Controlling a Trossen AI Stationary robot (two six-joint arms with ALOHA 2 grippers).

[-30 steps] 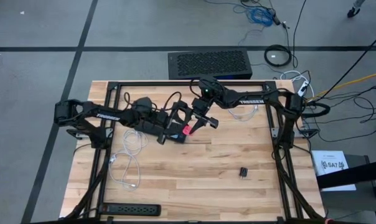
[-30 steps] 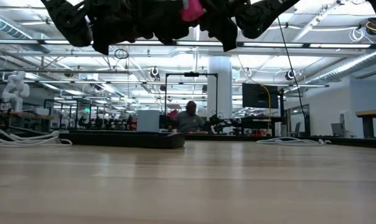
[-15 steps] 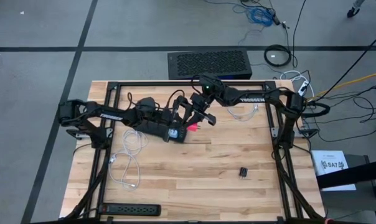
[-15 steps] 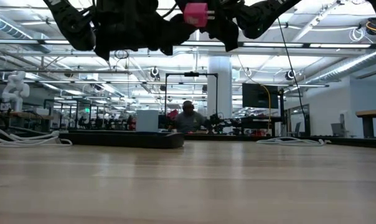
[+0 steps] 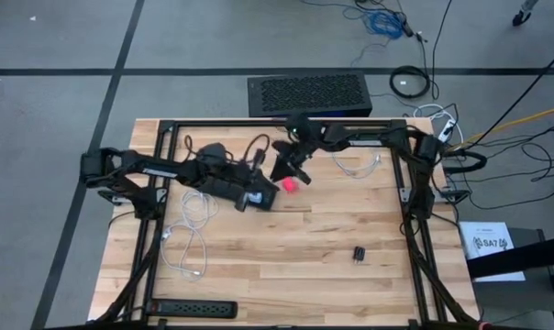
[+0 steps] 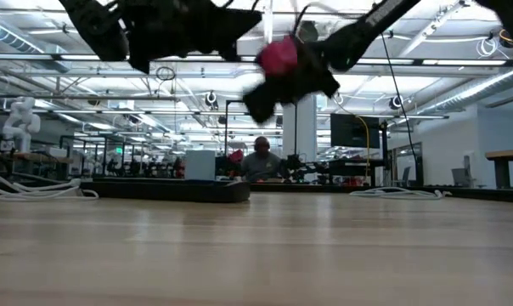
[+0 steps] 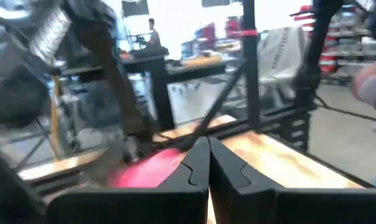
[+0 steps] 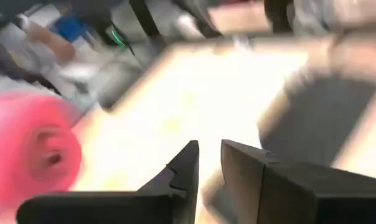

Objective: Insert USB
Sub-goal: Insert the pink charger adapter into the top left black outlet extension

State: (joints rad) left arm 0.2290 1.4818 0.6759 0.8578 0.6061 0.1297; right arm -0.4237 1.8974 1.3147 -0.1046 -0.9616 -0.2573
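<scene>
Both arms meet over the table's far middle, a pink adapter loose between them.

From my console, going left to right: white cables (image 5: 187,240) lie near the table's (image 5: 295,266) left edge, with a black power strip (image 5: 193,310) at the near-left corner. The left tool (image 5: 258,197) has its fingers pressed together on nothing. Just beside it is the pink adapter (image 5: 293,182), and I cannot tell whether anything holds it. The right tool (image 5: 286,170) shows a narrow gap between its fingers, nothing clamped. A small black plug (image 5: 360,253) sits toward the near-right.
</scene>
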